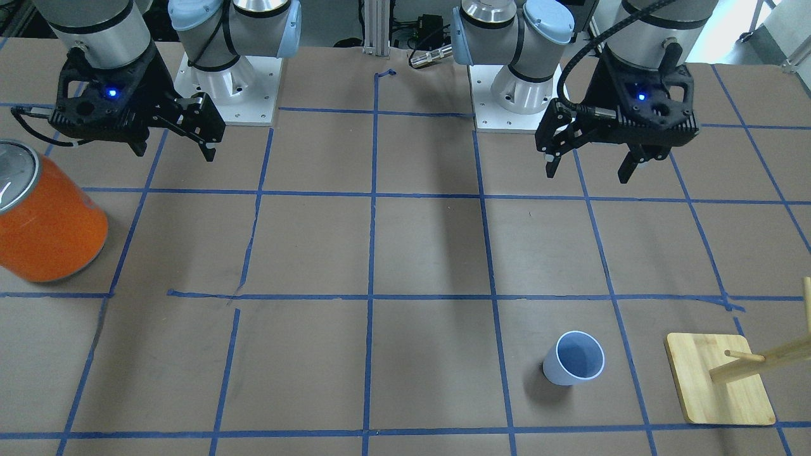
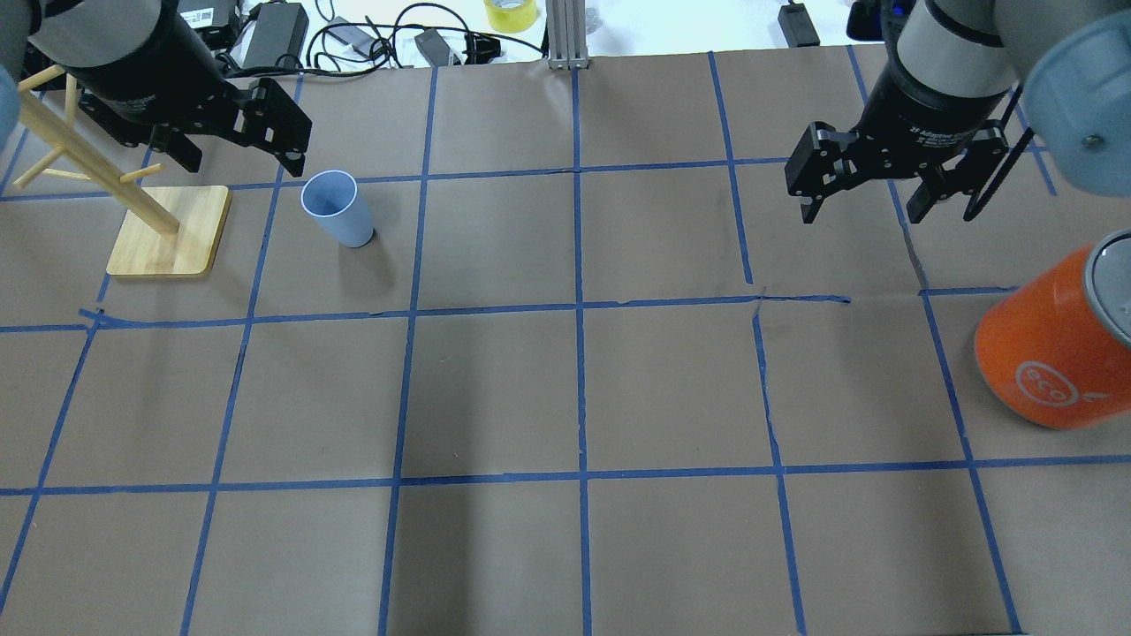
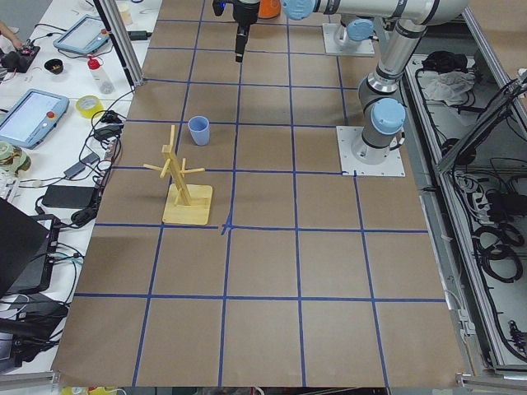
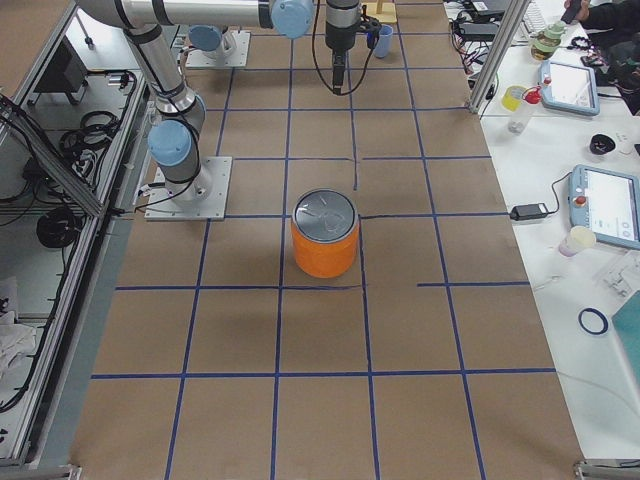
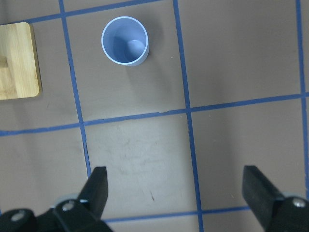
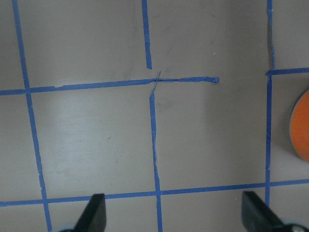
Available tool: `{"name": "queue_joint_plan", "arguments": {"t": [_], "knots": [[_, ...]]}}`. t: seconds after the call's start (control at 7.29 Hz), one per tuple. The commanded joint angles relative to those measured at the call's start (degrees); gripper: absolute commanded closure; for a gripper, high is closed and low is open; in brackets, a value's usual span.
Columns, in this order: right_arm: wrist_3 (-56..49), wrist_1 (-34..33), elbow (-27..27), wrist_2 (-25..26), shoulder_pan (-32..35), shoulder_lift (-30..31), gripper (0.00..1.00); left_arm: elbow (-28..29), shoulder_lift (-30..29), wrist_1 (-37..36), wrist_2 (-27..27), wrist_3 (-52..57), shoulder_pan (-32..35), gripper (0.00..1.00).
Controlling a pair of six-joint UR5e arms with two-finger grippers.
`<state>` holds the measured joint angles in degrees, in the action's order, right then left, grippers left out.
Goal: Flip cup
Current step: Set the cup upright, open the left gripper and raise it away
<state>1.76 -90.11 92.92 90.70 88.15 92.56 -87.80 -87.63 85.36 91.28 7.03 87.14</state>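
The pale blue cup (image 1: 573, 358) stands upright, mouth up, on the brown paper near the table's far edge on my left side. It also shows in the overhead view (image 2: 336, 208), the left side view (image 3: 198, 130) and the left wrist view (image 5: 124, 41). My left gripper (image 1: 589, 172) hangs open and empty well above the table, apart from the cup; in the overhead view (image 2: 243, 161) it is just left of the cup. My right gripper (image 1: 174, 152) is open and empty, high over the right half (image 2: 861, 212).
A wooden peg stand (image 1: 719, 380) sits on its square base just left of the cup (image 2: 168, 234). A large orange can (image 1: 47, 221) with a silver top stands at the right edge (image 2: 1051, 353). Blue tape lines grid the paper.
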Motion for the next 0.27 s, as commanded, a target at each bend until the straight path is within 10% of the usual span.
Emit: {"name": "queue_joint_plan", "arguments": {"t": [0.0,0.14], "knots": [[0.0,-0.2,0.0,0.0,0.0,0.0,0.0,0.5,-0.4,0.4,-0.1,-3.5,0.1,0.0],[0.0,-0.8,0.0,-0.1,0.0,0.0,0.0,0.7,-0.3,0.4,0.2,-3.5,0.1,0.0]]}}
